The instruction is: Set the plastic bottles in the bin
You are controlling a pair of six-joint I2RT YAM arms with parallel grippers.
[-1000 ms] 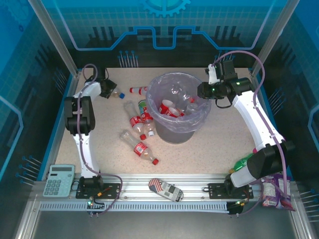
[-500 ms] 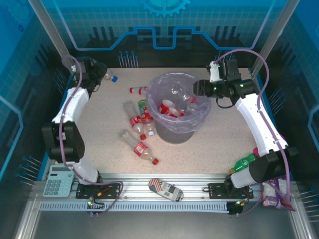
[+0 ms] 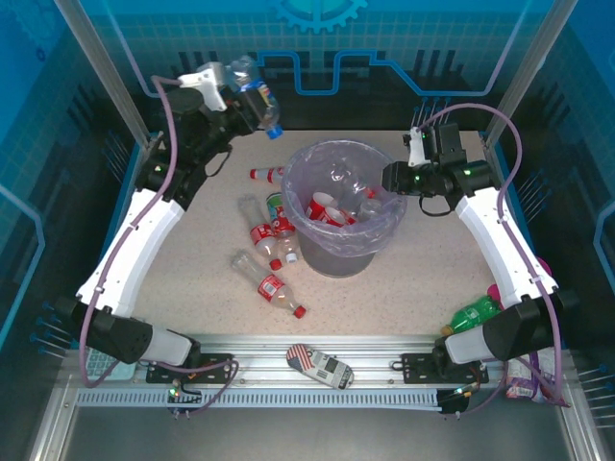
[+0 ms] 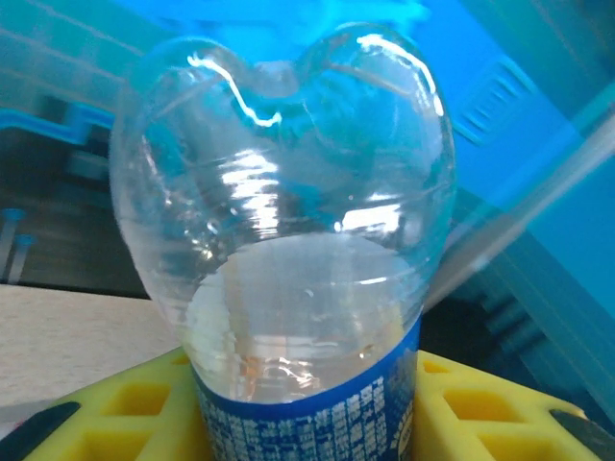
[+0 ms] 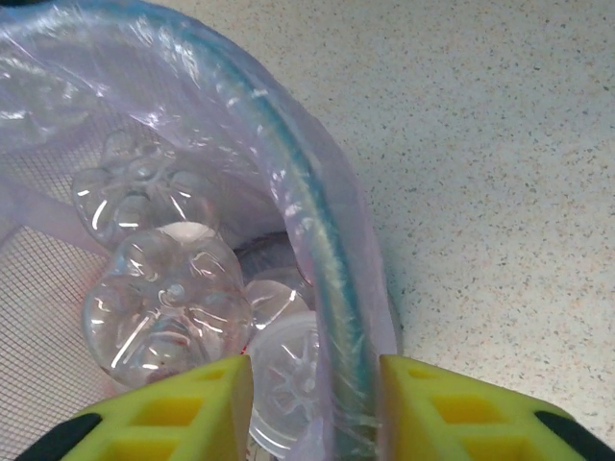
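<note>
Plainly, my left gripper (image 3: 240, 96) was clamped on a clear, dented plastic bottle with a blue label and blue cap (image 4: 288, 240). I held it high over the far part of the speckled table (image 3: 432, 269), just off the far-left side of the round dark grey bin lined with a lavender bag (image 3: 332, 252), presumably so it would clear the rim. My right gripper (image 5: 315, 408) hung empty, jaws parted astride the bin's right rim, above clear bottles inside (image 5: 163, 307). Several red-labelled bottles (image 3: 271, 286) lay left of the bin.
</note>
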